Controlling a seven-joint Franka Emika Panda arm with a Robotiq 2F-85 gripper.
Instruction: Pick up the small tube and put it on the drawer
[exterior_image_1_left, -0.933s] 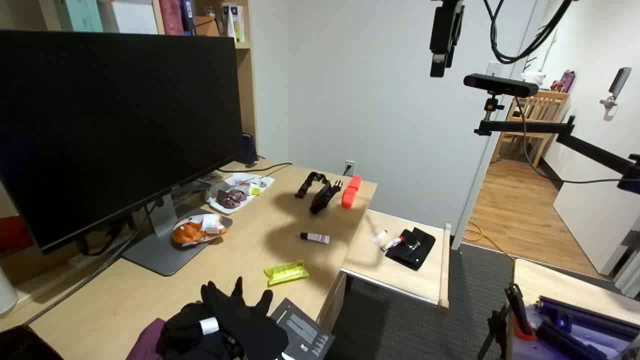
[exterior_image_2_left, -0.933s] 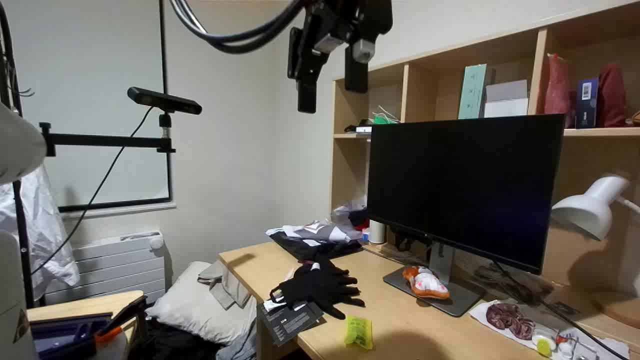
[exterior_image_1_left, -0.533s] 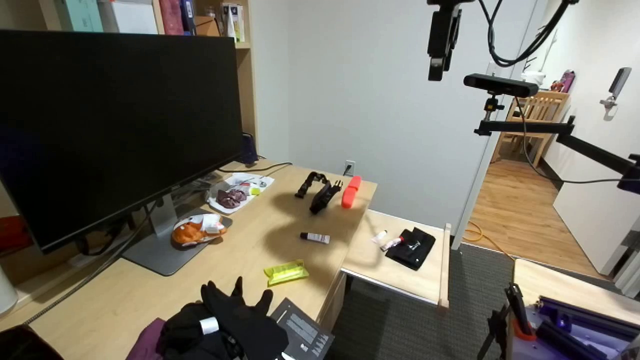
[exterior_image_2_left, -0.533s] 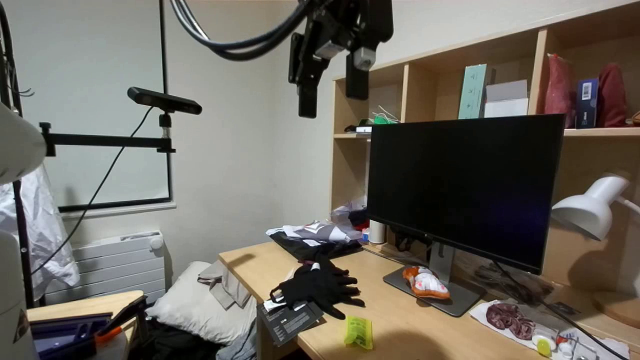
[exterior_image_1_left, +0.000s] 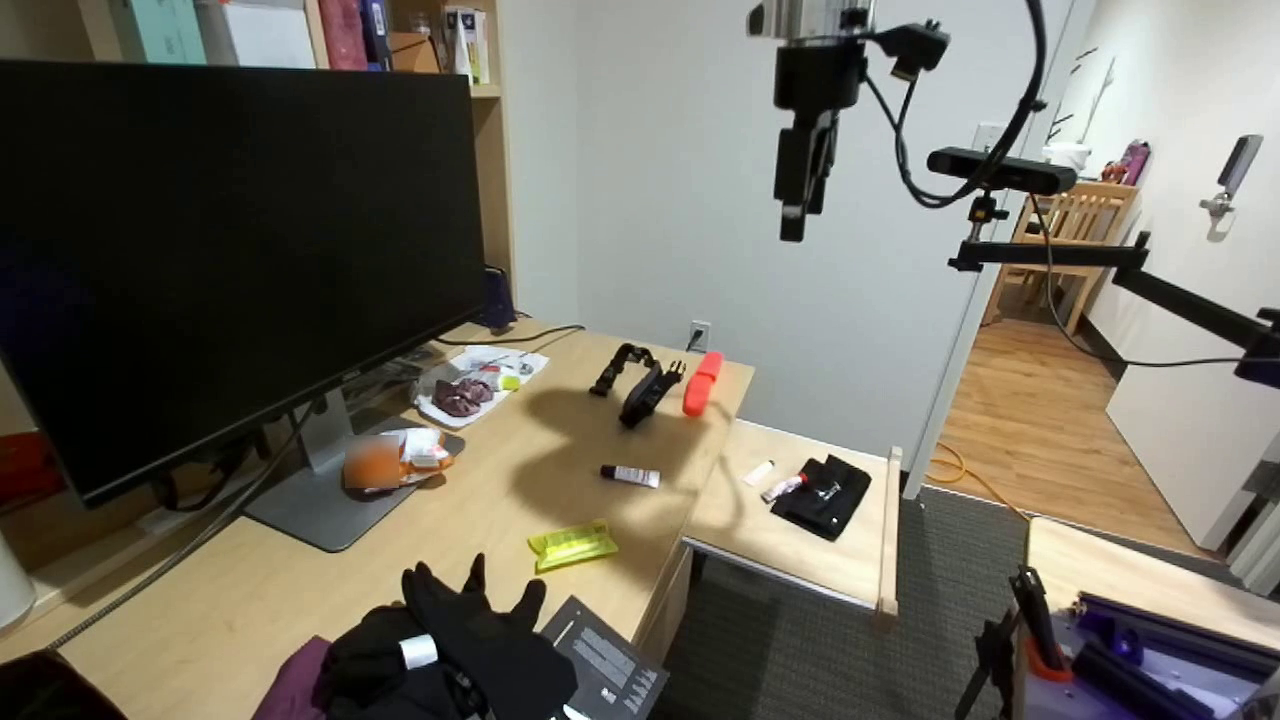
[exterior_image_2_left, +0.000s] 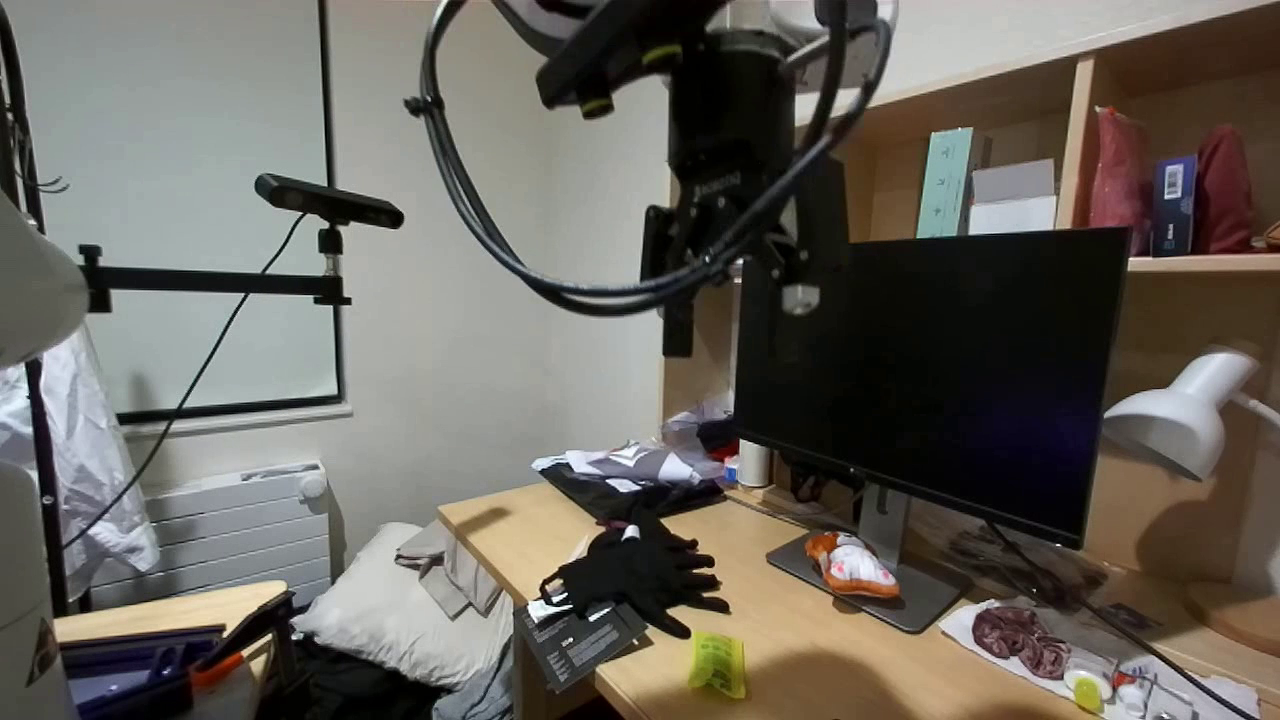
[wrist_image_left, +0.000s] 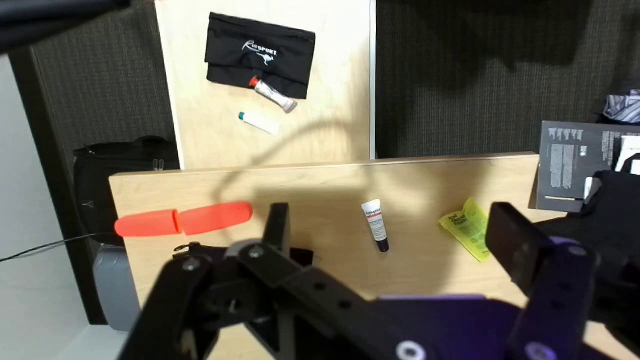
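Yeah, the small tube (wrist_image_left: 375, 225) is lying on the desk (wrist_image_left: 430, 180), gripper (wrist_image_left: 391, 227) well above with jaws apart and empty, so I'd say grab, carry and set-down on the drawer (wrist_image_left: 345, 60) are all left.

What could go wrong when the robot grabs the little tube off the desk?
The gripper is open but high above the small tube, so it might come down a bit off and miss. The tube lies fairly near the edge of the desk, so a bump could push it over. And the drawer already has a black pouch, a red-capped tube and a green-capped tube, so the new one might land on those.
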